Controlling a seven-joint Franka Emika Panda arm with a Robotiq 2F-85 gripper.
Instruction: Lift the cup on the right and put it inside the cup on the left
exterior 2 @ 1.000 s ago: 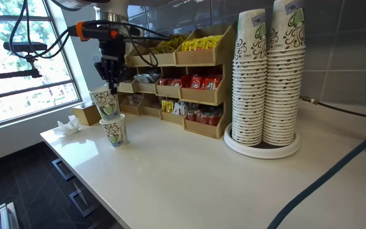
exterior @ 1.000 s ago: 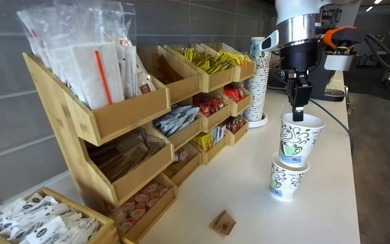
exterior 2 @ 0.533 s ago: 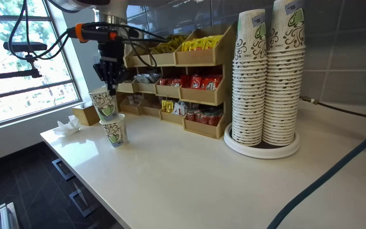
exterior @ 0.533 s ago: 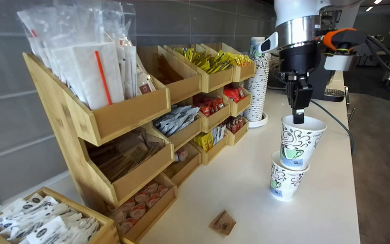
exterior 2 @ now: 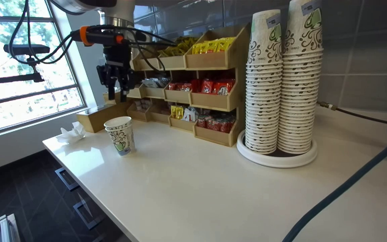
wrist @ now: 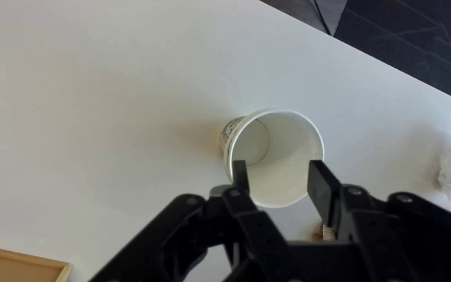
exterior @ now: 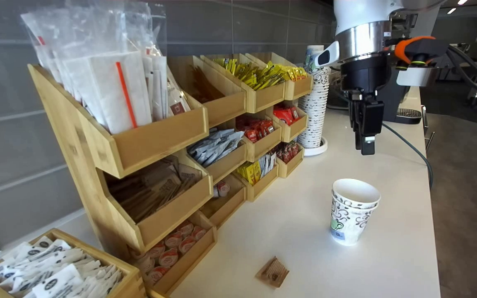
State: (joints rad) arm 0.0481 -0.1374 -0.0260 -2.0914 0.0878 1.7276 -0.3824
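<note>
Two white paper cups with a brown swirl and green cup print stand nested and upright on the white counter. The inner cup [exterior: 356, 191] sits inside the outer cup [exterior: 349, 227], with only its rim band showing above the outer rim. Both exterior views show this: inner cup [exterior 2: 118, 123], outer cup [exterior 2: 123, 141]. In the wrist view I look down into the inner cup [wrist: 284, 147]; a strip of the outer cup [wrist: 230, 135] shows beside it. My black gripper [exterior: 363, 150] is open and empty above the cups, apart from them, also seen in the wrist view [wrist: 276, 168].
A wooden rack [exterior: 162, 136] of packets stands along the wall. Tall cup stacks [exterior 2: 264, 107] stand on a round white tray [exterior 2: 277, 164]. A brown packet [exterior: 273, 272] and a crumpled napkin [exterior 2: 72, 133] lie on the counter. A hose [exterior 2: 348, 185] crosses the counter.
My gripper has opened and let go of the upper cup. That cup has dropped from a tilted pose down into the lower cup. The arm has hardly moved.
</note>
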